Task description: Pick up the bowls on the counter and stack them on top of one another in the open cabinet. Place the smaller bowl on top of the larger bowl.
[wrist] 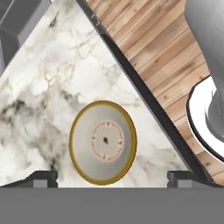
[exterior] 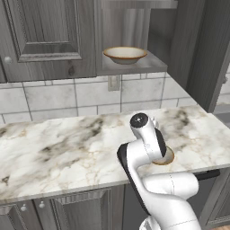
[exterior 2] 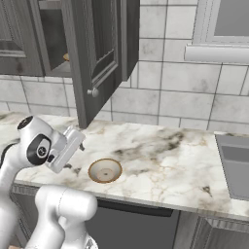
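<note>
Hand: the gripper (wrist: 109, 177) is wide open and holds nothing; it hangs over the smaller bowl (wrist: 103, 141)
Hand view, bowl: the smaller bowl sits on the counter (wrist: 39, 92), close to the front edge, between the two finger tips
Hand view, floor: brown wood floor (wrist: 153, 39) lies past the counter's edge
Left base view, big bowl: the larger bowl (exterior: 125, 55) sits on the shelf of the open cabinet (exterior: 134, 66), near the shelf's front edge
Left base view, small bowl: the smaller bowl (exterior: 167, 159) peeks out from behind the arm, by the front edge of the counter (exterior: 58, 143)
Right base view, hand: the gripper (exterior 2: 80, 144) points down at the counter (exterior 2: 165, 155), just beside the smaller bowl (exterior 2: 104, 170)
Right base view, door: the cabinet door (exterior 2: 97, 53) hangs open above the hand
What could go wrong: the bowl is flat and wide, so the fingers might slip off the rim, or push the bowl off the front edge. Going up, the bowl might bump the open door
</note>
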Motion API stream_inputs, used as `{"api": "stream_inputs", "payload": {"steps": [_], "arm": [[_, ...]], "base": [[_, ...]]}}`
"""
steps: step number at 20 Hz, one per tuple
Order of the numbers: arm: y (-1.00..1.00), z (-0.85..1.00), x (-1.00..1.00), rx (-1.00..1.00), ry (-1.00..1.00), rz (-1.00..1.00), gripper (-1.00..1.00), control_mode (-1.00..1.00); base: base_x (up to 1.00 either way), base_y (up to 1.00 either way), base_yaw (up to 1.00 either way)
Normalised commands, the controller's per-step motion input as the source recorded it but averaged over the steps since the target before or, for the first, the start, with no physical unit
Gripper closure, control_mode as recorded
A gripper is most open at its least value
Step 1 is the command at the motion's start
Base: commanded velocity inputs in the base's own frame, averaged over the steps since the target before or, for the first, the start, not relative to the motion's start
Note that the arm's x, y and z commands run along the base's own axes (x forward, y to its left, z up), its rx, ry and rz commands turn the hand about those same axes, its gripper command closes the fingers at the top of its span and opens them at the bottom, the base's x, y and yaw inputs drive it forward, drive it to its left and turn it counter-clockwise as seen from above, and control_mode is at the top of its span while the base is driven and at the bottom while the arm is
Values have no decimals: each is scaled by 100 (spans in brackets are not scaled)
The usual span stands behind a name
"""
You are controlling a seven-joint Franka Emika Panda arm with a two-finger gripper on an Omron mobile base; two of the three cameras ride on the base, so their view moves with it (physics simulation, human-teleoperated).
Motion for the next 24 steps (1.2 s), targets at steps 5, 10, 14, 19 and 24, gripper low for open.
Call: {"api": "stream_inputs", "payload": {"steps": [5, 10, 14, 19, 24], "arm": [[-2, -40, 8, 0, 0, -4, -100, -100], [-1, -31, 6, 0, 0, -7, -100, -100], [0, -25, 10, 1, 0, -8, -100, -100], [-1, -20, 18, 3, 0, -5, -100, -100], [-7, -25, 18, 4, 1, -2, -100, -100]], "base": [[0, 0, 0], [0, 0, 0], [0, 0, 0], [0, 0, 0], [0, 0, 0]]}}
